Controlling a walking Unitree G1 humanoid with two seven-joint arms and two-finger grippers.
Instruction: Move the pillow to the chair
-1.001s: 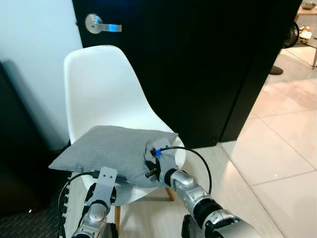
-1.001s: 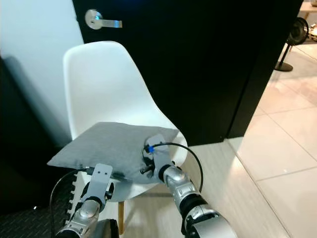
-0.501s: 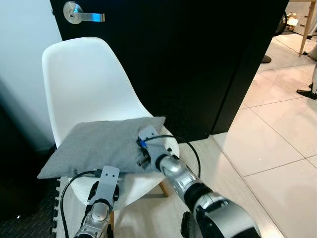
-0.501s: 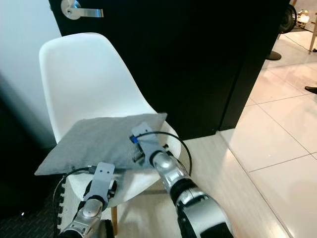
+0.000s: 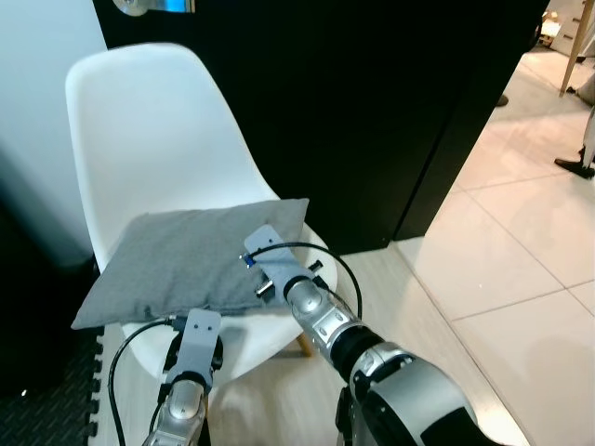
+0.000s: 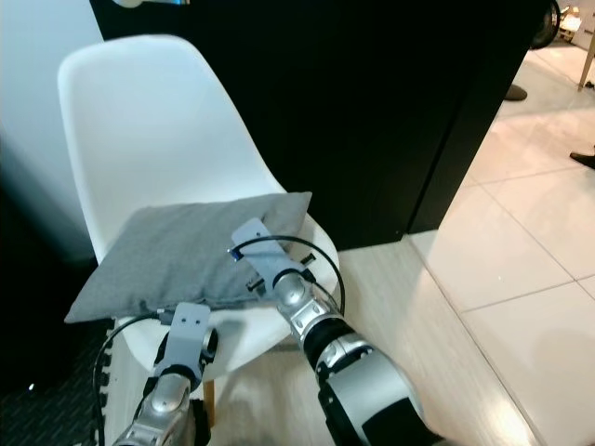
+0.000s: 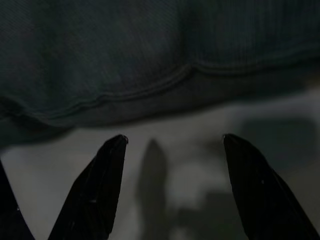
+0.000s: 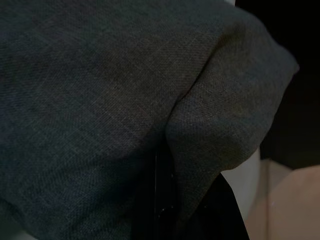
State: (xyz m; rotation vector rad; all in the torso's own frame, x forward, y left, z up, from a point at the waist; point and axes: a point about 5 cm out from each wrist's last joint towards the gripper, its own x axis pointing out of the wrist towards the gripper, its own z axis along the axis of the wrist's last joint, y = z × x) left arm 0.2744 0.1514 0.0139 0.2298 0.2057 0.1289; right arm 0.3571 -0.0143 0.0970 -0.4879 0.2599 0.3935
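A grey pillow (image 5: 177,260) lies flat on the seat of a white shell chair (image 5: 149,130), its left corner hanging past the seat's edge. My right gripper (image 8: 162,200) is at the pillow's near right corner, shut on the fabric, which folds around a black finger. My right wrist (image 5: 274,274) rests against that corner. My left gripper (image 7: 174,141) is open just below the pillow's front seam (image 7: 150,92), over the white seat, with nothing between its fingers. Its wrist mount (image 5: 197,339) sits in front of the seat.
A black door (image 5: 372,111) with a silver handle (image 5: 153,5) stands behind the chair, and a white wall to its left. Dark furniture (image 5: 28,307) and a black mat (image 5: 46,409) lie left. Pale tiles (image 5: 521,260) spread right, where a person's shoe (image 5: 578,163) shows.
The view has moved closer and shifted right. My right gripper has pushed forward with the pillow's corner, and the pillow now lies farther back on the seat.
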